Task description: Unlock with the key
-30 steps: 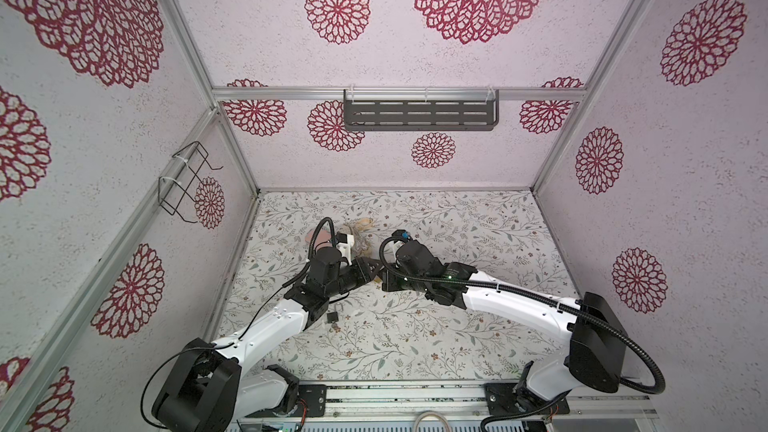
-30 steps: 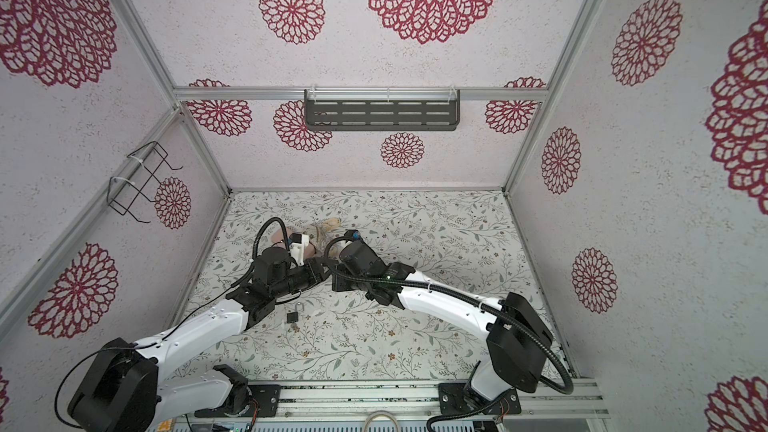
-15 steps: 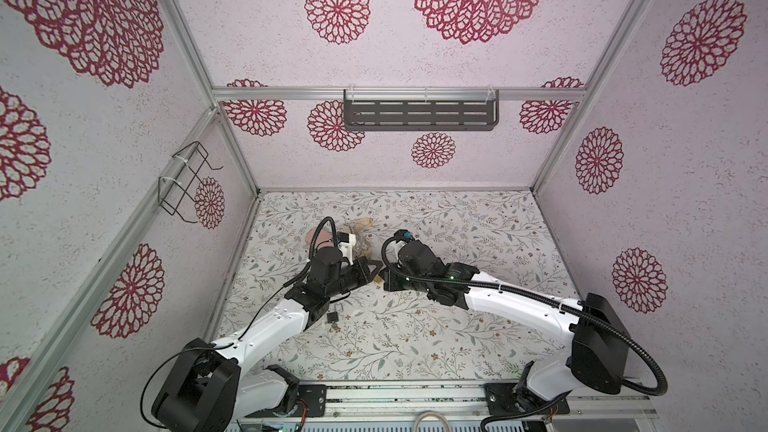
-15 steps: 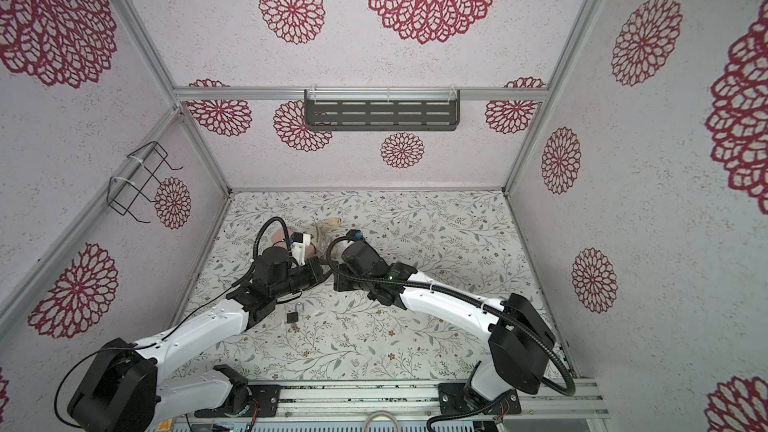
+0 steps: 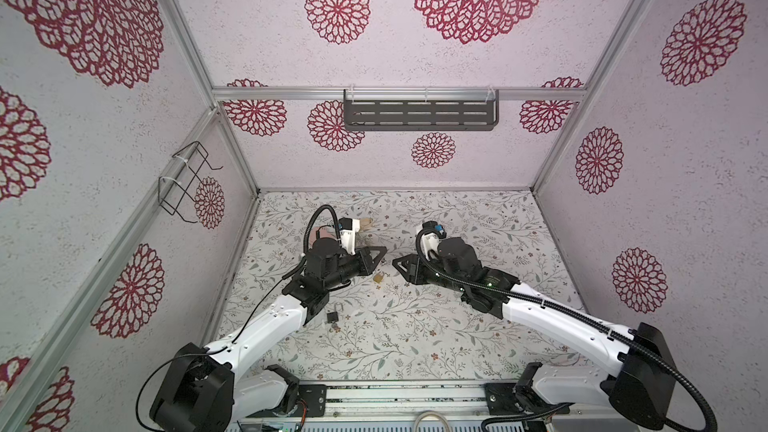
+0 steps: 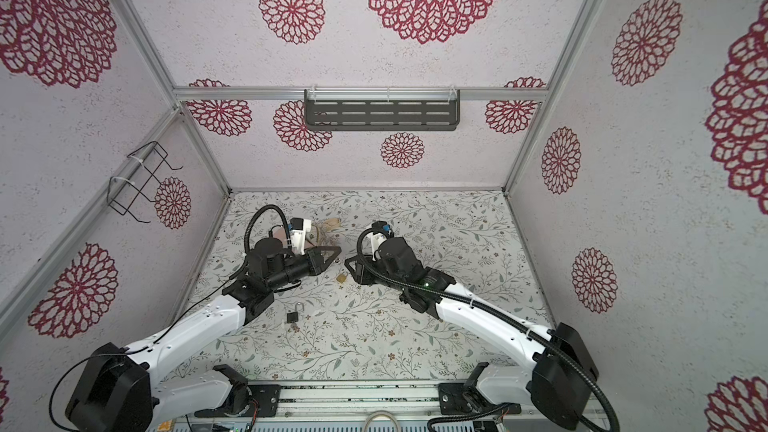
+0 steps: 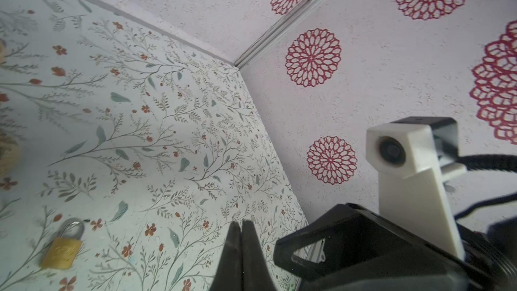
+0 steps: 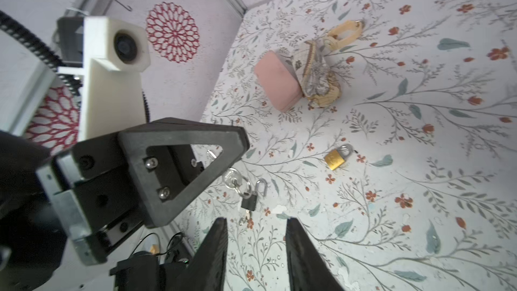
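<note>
Lying unheld, desk (image 5: 457, 338) middle: brass padlock (image 5: 378, 277), shackle seemingly closed. Fingers: left gripper (image 7: 241, 223) together, right gripper (image 8: 256, 222) apart, the left holding a key on a ring, the right apparently empty. Unlocking not yet done.

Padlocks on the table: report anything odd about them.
The brass padlock lies on the table, shackle apparently closed, between the shut left end effector and the open right end effector, held by neither. The black padlock has its shackle sprung open; a key on a ring hangs from the left end effector.
</note>
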Controlling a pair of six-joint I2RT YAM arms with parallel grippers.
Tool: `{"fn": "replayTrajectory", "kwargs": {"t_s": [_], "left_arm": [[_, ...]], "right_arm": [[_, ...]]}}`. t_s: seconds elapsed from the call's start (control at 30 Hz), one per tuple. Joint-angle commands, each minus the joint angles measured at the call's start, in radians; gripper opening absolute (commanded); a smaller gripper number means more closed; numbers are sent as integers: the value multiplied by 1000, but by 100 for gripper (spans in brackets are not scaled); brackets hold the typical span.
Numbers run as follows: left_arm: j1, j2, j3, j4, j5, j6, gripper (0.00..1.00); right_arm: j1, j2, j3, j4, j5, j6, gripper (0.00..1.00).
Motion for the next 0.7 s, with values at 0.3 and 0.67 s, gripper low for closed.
{"fn": "replayTrajectory", "kwargs": {"t_s": [0.3,0.67], "left_arm": [[-3,3,77,214,190,46,0],[-12,5,77,255,212,33,0]], "right_arm": [[-67,-29,3,246,-277,-24,39],[-85,-52,-15,293,-317,-46,33]]}}
